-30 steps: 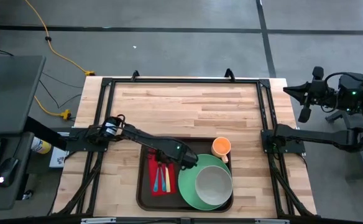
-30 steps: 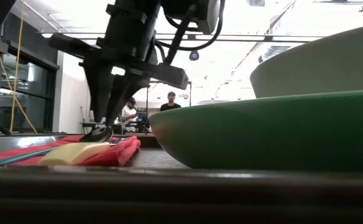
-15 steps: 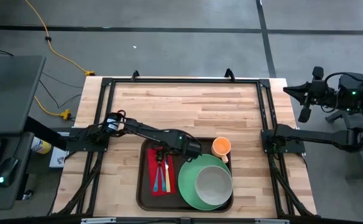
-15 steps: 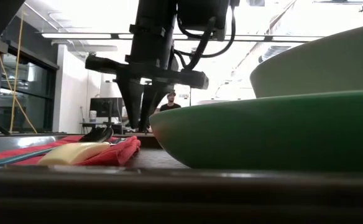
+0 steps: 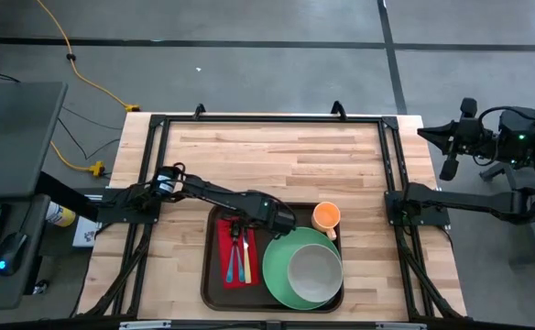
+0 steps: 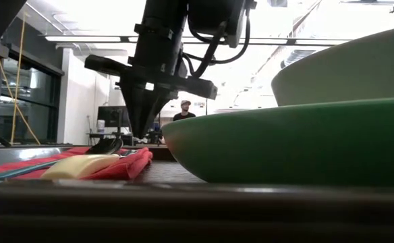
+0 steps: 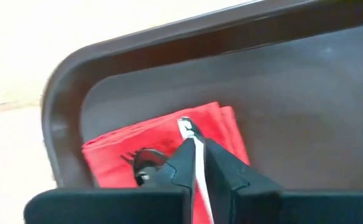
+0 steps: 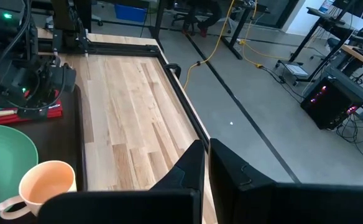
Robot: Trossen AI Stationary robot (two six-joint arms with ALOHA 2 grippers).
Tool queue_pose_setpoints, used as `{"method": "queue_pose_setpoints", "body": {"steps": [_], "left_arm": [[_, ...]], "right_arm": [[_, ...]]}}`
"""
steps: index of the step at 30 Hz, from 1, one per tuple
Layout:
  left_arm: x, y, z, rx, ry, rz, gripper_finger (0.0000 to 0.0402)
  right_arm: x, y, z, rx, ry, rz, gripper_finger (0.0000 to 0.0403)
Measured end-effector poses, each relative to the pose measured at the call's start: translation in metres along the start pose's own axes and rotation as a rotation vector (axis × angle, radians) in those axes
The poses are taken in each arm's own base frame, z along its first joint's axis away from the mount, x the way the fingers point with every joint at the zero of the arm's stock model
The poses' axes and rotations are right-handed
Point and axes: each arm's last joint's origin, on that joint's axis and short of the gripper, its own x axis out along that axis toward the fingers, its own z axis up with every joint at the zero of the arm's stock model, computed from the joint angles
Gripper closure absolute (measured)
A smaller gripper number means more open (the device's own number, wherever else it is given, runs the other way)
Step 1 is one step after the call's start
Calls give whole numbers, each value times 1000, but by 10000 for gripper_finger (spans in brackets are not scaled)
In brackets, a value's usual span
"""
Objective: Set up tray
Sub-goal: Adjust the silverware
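The dark brown tray [image 5: 214, 291] lies at the table's near middle. On it are a red napkin [image 5: 224, 261] with a yellow-handled and two blue-handled utensils, and a green plate [image 5: 277, 275] that holds a pale bowl [image 5: 315, 272]. An orange cup [image 5: 326, 217] stands at the tray's far right corner. My left gripper [image 7: 197, 163] points down over the napkin's far end, slightly open above a thin silver utensil [image 7: 188, 132]. My right gripper [image 8: 206, 163] is shut and empty, off the table's right side. My left gripper holds nothing, its two fingers slightly open above the thin silver utensil [image 7: 196, 155], coming from above and pointing down. The utensil lies under the fingers, and its end [image 7: 185, 126] sticks out past the fingertips on the red napkin.
Bare wooden table [image 5: 277, 160] stretches beyond the tray toward the far edge. A black frame [image 5: 158, 128] runs along the table's sides. People show in the room behind in the low view [image 6: 185, 111].
My left gripper has moved a little toward the table's far edge over the napkin's far end and has turned about. In the low view it has stayed at about the same height. The plate, bowl and cup have stayed in place.
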Motion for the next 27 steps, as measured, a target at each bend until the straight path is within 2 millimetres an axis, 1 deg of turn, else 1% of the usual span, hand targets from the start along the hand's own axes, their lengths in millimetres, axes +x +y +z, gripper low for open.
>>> {"method": "queue_pose_setpoints", "body": {"steps": [3,9,12,14,16,19,21,24,27], "left_arm": [[0,2,0,-3,4,17,341],[0,1,0,-23,7,15,379],[0,1,0,-23,4,14,389],[0,1,0,-23,4,14,386],[0,1,0,-24,5,14,373],[5,0,-2,-29,34,28,354],[8,-2,-3,-31,43,18,349],[18,-4,-5,-49,46,-4,354],[20,-4,-5,-50,55,-6,367]], "right_arm": [[0,0,0,0,0,0,403],[0,0,0,0,0,0,403],[0,0,0,0,0,0,403],[0,0,0,0,0,0,403],[0,0,0,0,0,0,403],[0,0,0,0,0,0,403],[0,0,0,0,0,0,403],[0,0,0,0,0,0,403],[0,0,0,-3,0,0,403]]}}
